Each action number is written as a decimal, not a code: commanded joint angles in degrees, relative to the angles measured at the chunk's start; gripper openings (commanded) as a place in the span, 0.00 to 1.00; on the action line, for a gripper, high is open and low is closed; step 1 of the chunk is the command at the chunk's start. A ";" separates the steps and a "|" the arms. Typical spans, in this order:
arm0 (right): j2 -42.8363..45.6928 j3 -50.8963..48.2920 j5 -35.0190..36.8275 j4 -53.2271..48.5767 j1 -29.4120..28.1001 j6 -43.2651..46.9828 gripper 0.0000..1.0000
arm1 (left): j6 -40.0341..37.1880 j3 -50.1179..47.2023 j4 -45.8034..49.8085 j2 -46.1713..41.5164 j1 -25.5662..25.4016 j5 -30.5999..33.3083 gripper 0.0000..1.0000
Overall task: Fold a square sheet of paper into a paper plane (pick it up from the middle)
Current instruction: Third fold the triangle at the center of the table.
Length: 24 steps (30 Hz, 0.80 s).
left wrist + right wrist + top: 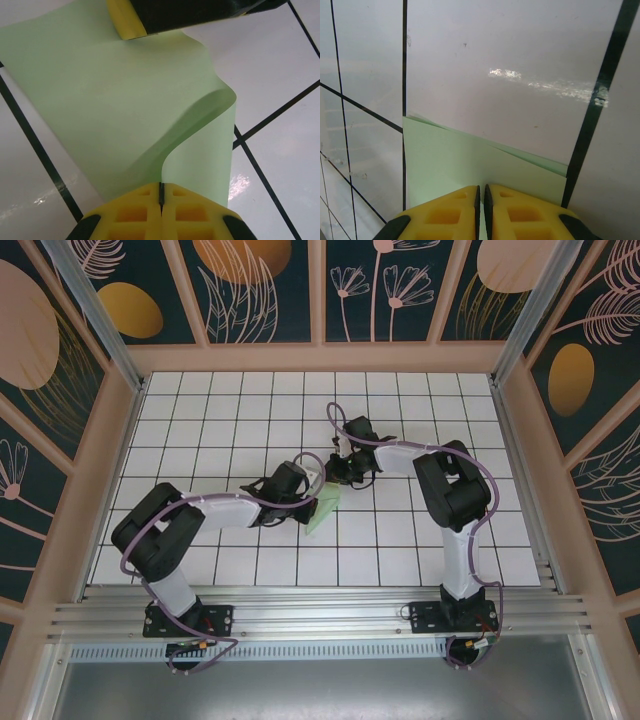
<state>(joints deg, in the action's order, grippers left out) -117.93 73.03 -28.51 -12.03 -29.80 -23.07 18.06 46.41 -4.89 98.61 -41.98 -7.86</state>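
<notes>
White grid-tiled table (200, 420): bore both arms. Thin pale green sheet of paper (322, 508): near the table's centre, partly folded, one flap curled up off the table. Left gripper (161, 192): clenched on the sheet's raised edge. Right gripper (481, 192): part open at the sheet's layered edge, low over the table.

An overhead camera is looking down from the near edge across the tiled counter (400, 540), while both wrist cameras are hovering close behind their yellow jaws, all sharing the green paper (322, 510).
</notes>
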 commanded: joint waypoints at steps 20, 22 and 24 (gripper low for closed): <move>-3.36 -0.81 3.45 -3.28 -0.34 -0.74 0.16 | 1.00 -0.17 -0.56 -0.01 0.32 -1.20 0.07; -3.37 -0.94 3.50 -3.28 -0.34 -0.68 0.16 | 1.01 -0.31 -0.48 -0.08 0.37 -1.03 0.06; -3.36 -0.88 3.55 -3.33 -0.34 -0.66 0.16 | 1.03 -0.19 0.19 -0.04 0.40 -0.65 0.06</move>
<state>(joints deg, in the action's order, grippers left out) -118.02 73.03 -28.53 -12.01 -29.80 -23.24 18.31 46.61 -4.89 99.39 -41.98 -8.14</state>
